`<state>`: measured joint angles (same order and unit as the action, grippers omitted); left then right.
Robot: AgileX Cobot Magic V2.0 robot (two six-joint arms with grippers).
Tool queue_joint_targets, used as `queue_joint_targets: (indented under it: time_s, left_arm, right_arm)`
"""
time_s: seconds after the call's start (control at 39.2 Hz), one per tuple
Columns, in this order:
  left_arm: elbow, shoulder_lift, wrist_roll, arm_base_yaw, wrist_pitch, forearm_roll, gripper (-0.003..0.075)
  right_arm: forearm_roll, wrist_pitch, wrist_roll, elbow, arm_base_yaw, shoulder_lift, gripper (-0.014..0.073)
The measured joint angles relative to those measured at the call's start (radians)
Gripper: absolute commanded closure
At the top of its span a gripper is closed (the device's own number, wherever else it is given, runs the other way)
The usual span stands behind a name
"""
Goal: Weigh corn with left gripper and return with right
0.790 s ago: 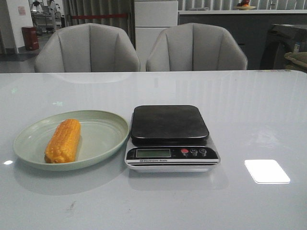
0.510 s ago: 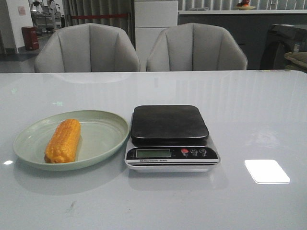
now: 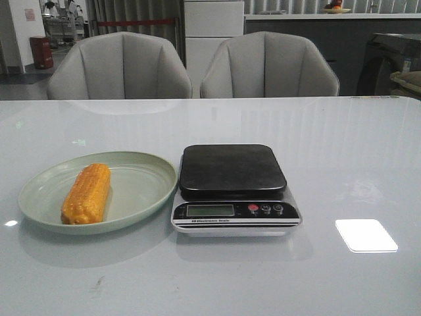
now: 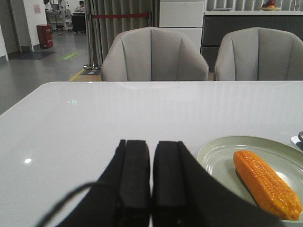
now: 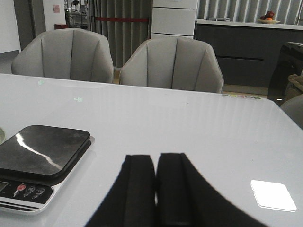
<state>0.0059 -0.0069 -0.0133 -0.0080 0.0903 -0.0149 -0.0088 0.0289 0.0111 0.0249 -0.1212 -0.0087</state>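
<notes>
Change: nothing has shifted in the front view since the earlier frames; corn, plate and scale lie as before.
Corn (image 3: 87,193): stubby orange-yellow cob with rounded ends and bumpy rows of kernels, lying flat on the left part of the plate, lengthwise away from the robot; nothing grips it.
Plate (image 3: 141,191): pale green, round and shallow with a low raised rim, smooth matte surface, just left of the scale and nearly touching it.
Scale (image 3: 233,189): low square kitchen scale, dark glossy weighing pad with rounded corners on top, silver front strip with a small grey display and three round buttons, one red; the pad is bare.
Table (image 3: 329,164): white, smooth and glossy, mirroring the chairs and a bright square of light at the right.
Left gripper (image 4: 151,175): black matte flat fingers pressed together with only a thin seam between them, holding nothing, above the table beside the plate.
Right gripper (image 5: 155,184): same black fingers closed against each other, empty, above the table to the right of the scale.
Chairs (image 3: 118,66): two grey padded shell seats with stitched vertical panels behind the table.
</notes>
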Motion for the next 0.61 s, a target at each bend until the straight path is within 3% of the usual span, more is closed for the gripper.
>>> queue_joint_targets:
  time_s: [0.41, 0.61]
  left_arm:
    - [0.000, 0.000, 0.000, 0.000, -0.032, 0.000, 0.0606]
    - [0.000, 0.000, 0.000, 0.000, -0.214, 0.000, 0.0606]
  right_arm:
    - [0.000, 0.000, 0.000, 0.000, 0.000, 0.000, 0.0431]
    - [0.000, 0.000, 0.000, 0.000, 0.000, 0.000, 0.0431]
